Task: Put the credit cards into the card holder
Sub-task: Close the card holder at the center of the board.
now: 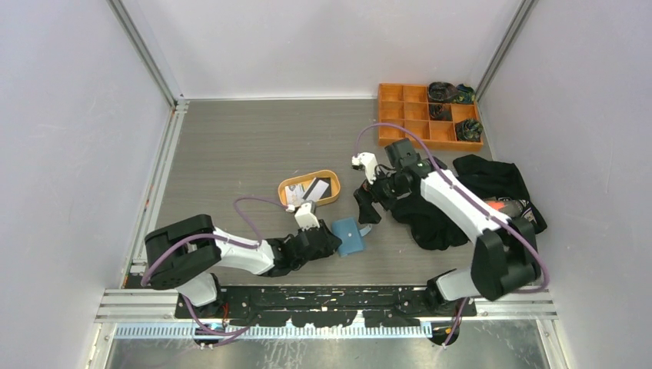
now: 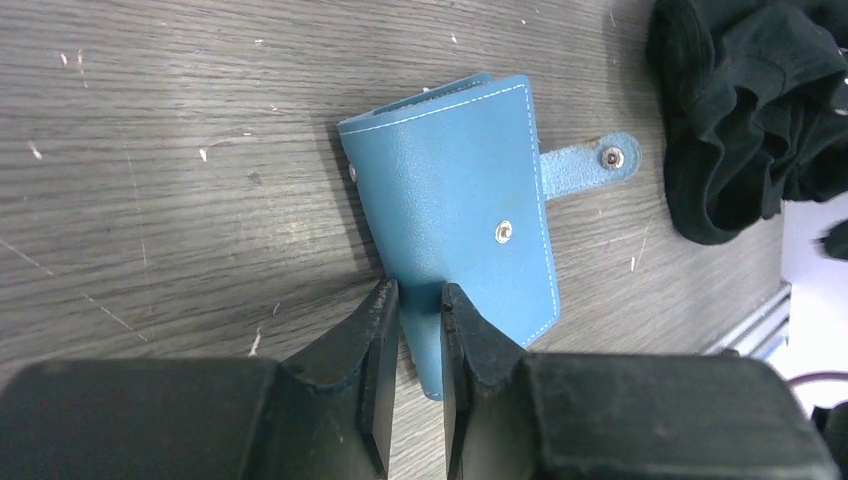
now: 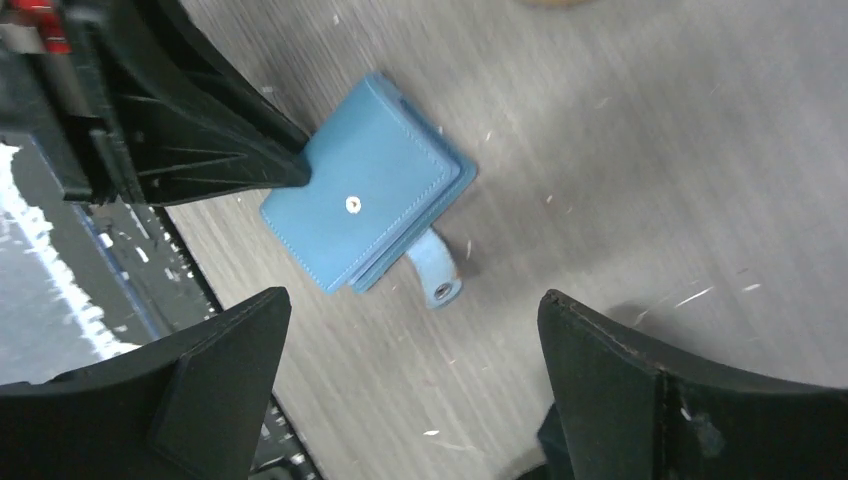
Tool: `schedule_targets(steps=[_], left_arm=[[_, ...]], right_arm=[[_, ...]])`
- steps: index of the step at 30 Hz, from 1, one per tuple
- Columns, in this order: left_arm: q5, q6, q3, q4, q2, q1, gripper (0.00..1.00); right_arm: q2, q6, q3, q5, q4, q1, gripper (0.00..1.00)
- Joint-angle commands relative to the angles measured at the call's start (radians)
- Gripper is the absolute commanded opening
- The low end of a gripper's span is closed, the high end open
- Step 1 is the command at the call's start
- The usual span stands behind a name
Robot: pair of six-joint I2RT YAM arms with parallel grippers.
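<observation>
The blue card holder (image 1: 350, 235) lies folded shut on the table, its snap tab (image 2: 595, 160) undone and sticking out. My left gripper (image 1: 329, 240) is shut on the left edge of the card holder (image 2: 450, 200), one finger on each side of the cover. My right gripper (image 1: 367, 206) hovers wide open and empty just above and behind the card holder (image 3: 360, 210). The credit cards (image 1: 314, 187), white and dark, lie in the orange oval tray (image 1: 287, 184) behind the card holder.
A heap of black cloth (image 1: 477, 201) lies under and beside the right arm and shows in the left wrist view (image 2: 740, 110). An orange compartment box (image 1: 415, 115) with dark items stands at the back right. The table's front rail runs just below the card holder.
</observation>
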State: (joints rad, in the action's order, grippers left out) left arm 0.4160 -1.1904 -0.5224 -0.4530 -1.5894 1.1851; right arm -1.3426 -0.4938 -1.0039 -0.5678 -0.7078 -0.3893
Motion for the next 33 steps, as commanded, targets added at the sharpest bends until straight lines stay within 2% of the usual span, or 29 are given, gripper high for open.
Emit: schedule_targets(steps=[1, 4, 8, 11, 16, 18, 25, 29, 33], left_arm=[[0.152, -0.07, -0.051, 0.137, -0.02, 0.052, 0.21], [0.19, -0.106, -0.081, 0.183, -0.034, 0.078, 0.2], [0.206, -0.134, -0.089, 0.167, -0.056, 0.096, 0.2], [0.215, -0.143, -0.097, 0.166, -0.069, 0.104, 0.2], [0.235, -0.144, -0.115, 0.188, -0.073, 0.115, 0.2], [0.238, -0.144, -0.12, 0.195, -0.074, 0.118, 0.2], [0.245, -0.137, -0.125, 0.198, -0.072, 0.123, 0.2], [0.245, -0.135, -0.125, 0.198, -0.073, 0.123, 0.2], [0.245, -0.134, -0.125, 0.2, -0.07, 0.124, 0.2]], right_arm=[[-0.101, 0.143, -0.072, -0.007, -0.153, 0.035, 1.0], [-0.126, 0.163, -0.073, 0.013, -0.17, 0.064, 0.99], [-0.166, 0.178, -0.067, 0.019, -0.177, 0.081, 0.98], [-0.212, 0.198, -0.082, 0.012, -0.189, 0.08, 0.74], [-0.271, 0.207, -0.096, 0.013, -0.208, 0.069, 0.57], [-0.288, 0.221, -0.097, 0.039, -0.201, 0.057, 0.46], [-0.32, 0.25, -0.106, 0.079, -0.186, 0.042, 0.3], [-0.328, 0.252, -0.113, 0.083, -0.187, 0.04, 0.14], [-0.331, 0.254, -0.113, 0.109, -0.18, 0.034, 0.1]])
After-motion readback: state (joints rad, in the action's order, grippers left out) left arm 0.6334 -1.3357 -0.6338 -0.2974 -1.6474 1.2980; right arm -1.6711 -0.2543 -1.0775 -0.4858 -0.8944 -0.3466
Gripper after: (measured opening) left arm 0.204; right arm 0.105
